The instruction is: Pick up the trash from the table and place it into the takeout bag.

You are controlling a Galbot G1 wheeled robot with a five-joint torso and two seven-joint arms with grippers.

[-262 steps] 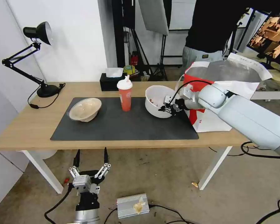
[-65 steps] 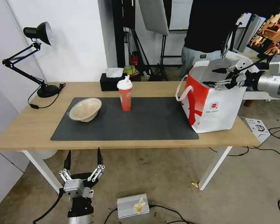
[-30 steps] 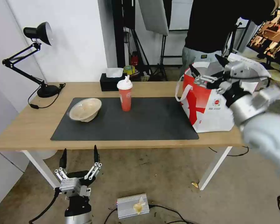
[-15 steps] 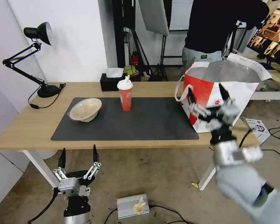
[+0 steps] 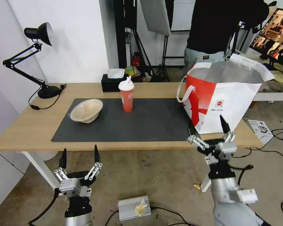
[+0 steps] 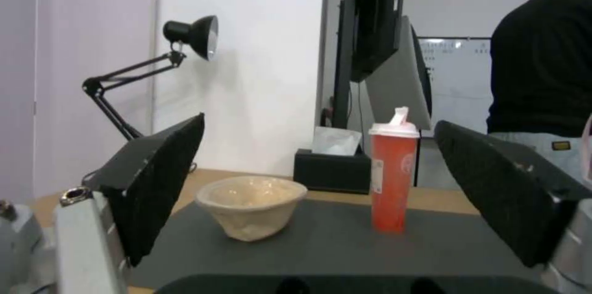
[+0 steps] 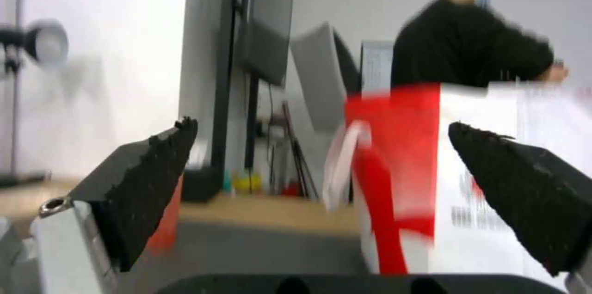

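Observation:
On the dark grey mat (image 5: 141, 125) of the table (image 5: 28, 125) lie two pieces of trash: a shallow beige bowl (image 5: 86, 110) at the left and a red cup (image 5: 126, 96) with white lid and straw, upright near the middle. The takeout bag (image 5: 223, 97) stands open at the table's right end. My right gripper (image 5: 206, 125) is open and empty, fingers up, in front of the table edge below the bag (image 7: 432, 183). My left gripper (image 5: 80, 150) hangs open and empty below the front edge, facing the bowl (image 6: 253, 206) and the cup (image 6: 393, 178).
A black desk lamp (image 5: 37, 34) stands at the back left, with a black tissue box (image 5: 111, 83) behind the cup. A person in black (image 5: 220, 28) stands behind the bag. On the floor lie a metal box (image 5: 133, 207), a white carton (image 5: 258, 127) and cables.
My right gripper held a white bowl by the bag, then stood open over the bag's mouth. It has since swung down to the table's front edge. The left gripper rose slightly.

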